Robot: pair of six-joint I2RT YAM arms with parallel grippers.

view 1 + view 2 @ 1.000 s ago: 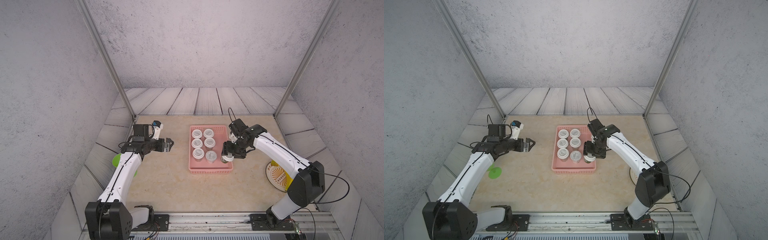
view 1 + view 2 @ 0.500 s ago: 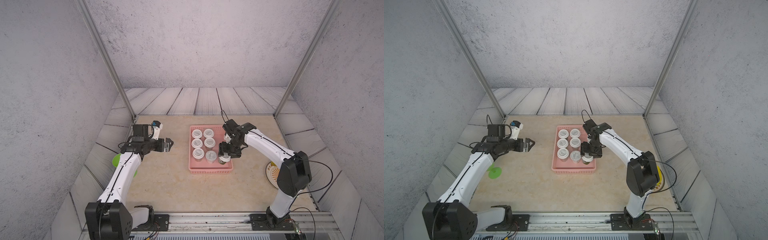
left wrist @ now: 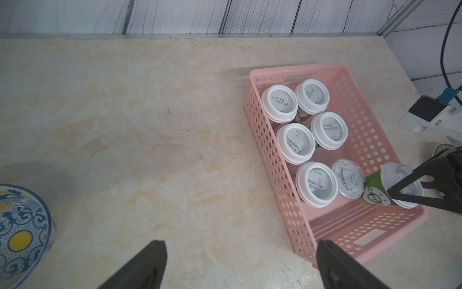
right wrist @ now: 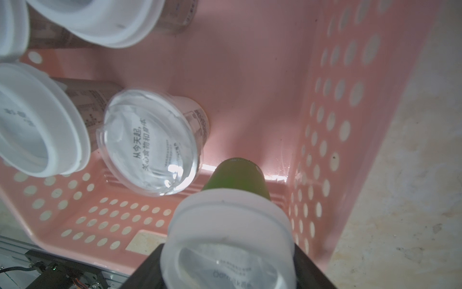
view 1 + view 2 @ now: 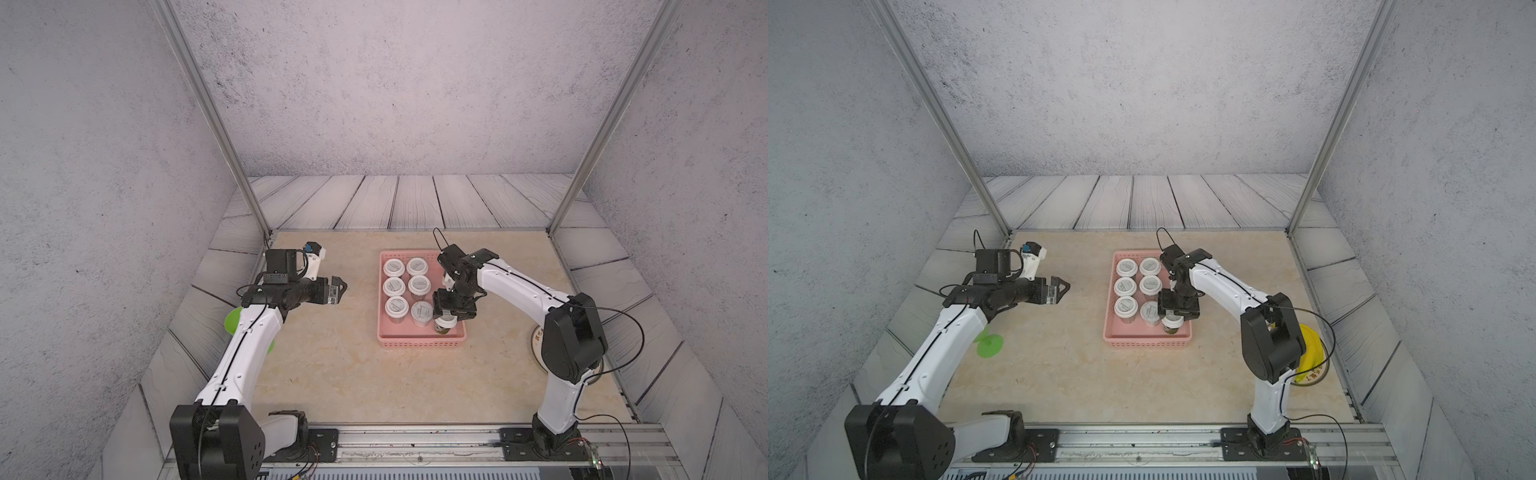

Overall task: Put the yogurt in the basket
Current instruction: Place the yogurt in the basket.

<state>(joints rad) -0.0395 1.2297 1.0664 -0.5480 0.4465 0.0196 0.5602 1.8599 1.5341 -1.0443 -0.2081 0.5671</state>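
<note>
Grey speckled walls, plank-look strip at the back, beige marbled worktop [image 5: 332,374]. A pink basket [image 5: 419,344] sits mid-worktop w/ six yogurt cups [image 5: 394,285] standing in two rows. The right end effector [image 5: 448,319] is clamped on the lid end of a seventh yogurt [image 4: 236,179], green-sided. It holds it upright inside the basket's free corner, just beside the clear-topped cup [image 4: 150,145].

The left end effector [image 5: 337,289] has fingers wide apart, empty, well away from the basket, above bare worktop.

Step, I'd say: placing the last cup. Next needs a short drop till the base seats, then release & a straight lift, w/o nudging the neighbour.

Can't tell if the base touches the basket floor yet. A green cup [image 5: 232,320] and a plate [image 5: 1312,361] are partly behind the arms. A bowl [image 3: 22,235] is cut off by the frame.
</note>
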